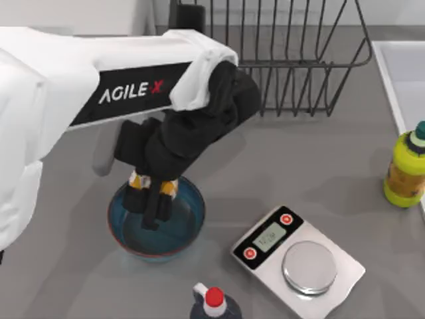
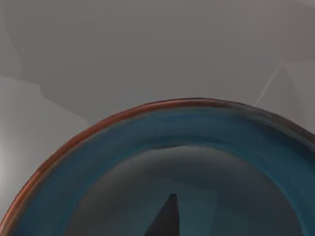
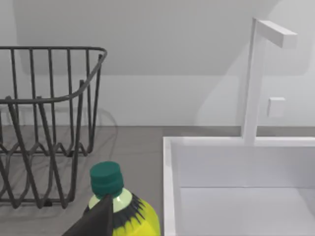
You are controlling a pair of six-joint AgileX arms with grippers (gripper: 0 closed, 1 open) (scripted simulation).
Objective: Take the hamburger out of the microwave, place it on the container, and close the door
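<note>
Item: left gripper, AgileX left arm. It is hanging over the container, a blue bowl with a reddish-brown rim near the table's front left, fingers pointing down into its back half. The fingers are clenching the hamburger, whose orange-and-white wrapping is peeking out at both sides of the fingers, just above the bowl's inside.

Item: container, left wrist view. The rim and blue wall are arcing close below the camera, with one dark fingertip reaching in over the grey floor.

Item: right arm. It is parked towards the table's right; its wrist camera is looking at the yellow bottle, the wire dish rack and the white sink. Whether its claw is released or clenched, one cannot tell.

Step in hand, as judged: setting the burger down. It is best lowered near the bowl's centre, released only once resting, then lifted straight up clear of the rim. The door is remaining to be closed.
</note>
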